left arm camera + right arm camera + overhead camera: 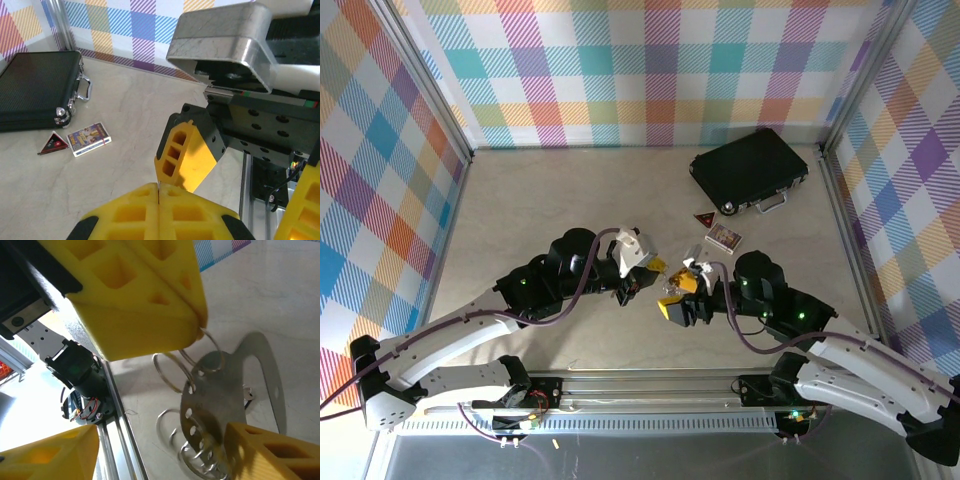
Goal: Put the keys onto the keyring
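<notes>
The keyring [215, 390] is a round metal plate with holes, and several wire rings hang from it above the table. My left gripper [650, 278] is shut on one of its wire rings [202, 335]. From the left wrist, the yellow fingertips [150, 200] are pressed together. My right gripper [160, 440] is open just below the keyring, and its right finger [270, 450] is against the plate's lower edge. One right finger [190, 160] stands close in front of the left fingertips. From above, the keyring [672, 284] lies between both grippers. The keys are out of view.
A black case [748, 170] lies at the back right. In front of it sit a small card box [724, 237] and a red triangular tag [704, 218]. The metal rail [650, 385] runs along the near edge. Checked walls enclose the table.
</notes>
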`<state>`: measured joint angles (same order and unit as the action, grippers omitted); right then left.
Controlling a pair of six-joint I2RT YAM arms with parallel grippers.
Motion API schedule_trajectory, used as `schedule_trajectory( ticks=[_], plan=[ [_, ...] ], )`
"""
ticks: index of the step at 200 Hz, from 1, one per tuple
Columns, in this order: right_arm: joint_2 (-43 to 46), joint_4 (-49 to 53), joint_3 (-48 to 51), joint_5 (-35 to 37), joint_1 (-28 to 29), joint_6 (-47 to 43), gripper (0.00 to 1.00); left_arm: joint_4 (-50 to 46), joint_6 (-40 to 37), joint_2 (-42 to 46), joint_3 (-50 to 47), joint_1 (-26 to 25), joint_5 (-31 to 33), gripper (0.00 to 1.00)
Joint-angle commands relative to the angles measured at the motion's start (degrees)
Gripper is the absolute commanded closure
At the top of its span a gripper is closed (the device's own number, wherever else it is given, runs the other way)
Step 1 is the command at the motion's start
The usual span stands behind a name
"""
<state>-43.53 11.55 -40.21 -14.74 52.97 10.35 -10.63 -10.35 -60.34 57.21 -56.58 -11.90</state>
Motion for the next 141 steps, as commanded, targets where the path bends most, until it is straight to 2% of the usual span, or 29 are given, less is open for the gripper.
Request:
schedule_trajectory(
  ticks=[1,18,50,78,105,141],
  plan=[
    [0.0,-3.5,-1.9,1.4,1.6,-1.5,0.4,1.4,-0.9,2.1,1.5,-0.9,0.3,1.0],
    [0.0,-3.9,-2.3,1.4,2.6,-1.8,0.44,2.1,-0.7,2.6,0.9,-0.9,0.7,1.0],
    [0.3,-4.0,-2.6,2.0,3.4,-1.9,0.46,3.3,-0.6,3.2,0.2,-0.9,1.0,1.0],
    [4.3,-4.3,-2.3,3.5,3.4,-0.7,0.48,6.0,0.5,4.8,-1.3,-0.9,0.3,1.0],
    [10.2,-4.7,-1.3,6.1,3.3,1.1,0.53,10.6,2.0,7.5,-3.9,-1.0,-2.6,1.0],
    [14.6,-5.1,-2.0,6.6,3.4,2.5,0.54,16.4,4.0,9.9,-6.1,-1.0,-8.7,1.0]
  ],
)
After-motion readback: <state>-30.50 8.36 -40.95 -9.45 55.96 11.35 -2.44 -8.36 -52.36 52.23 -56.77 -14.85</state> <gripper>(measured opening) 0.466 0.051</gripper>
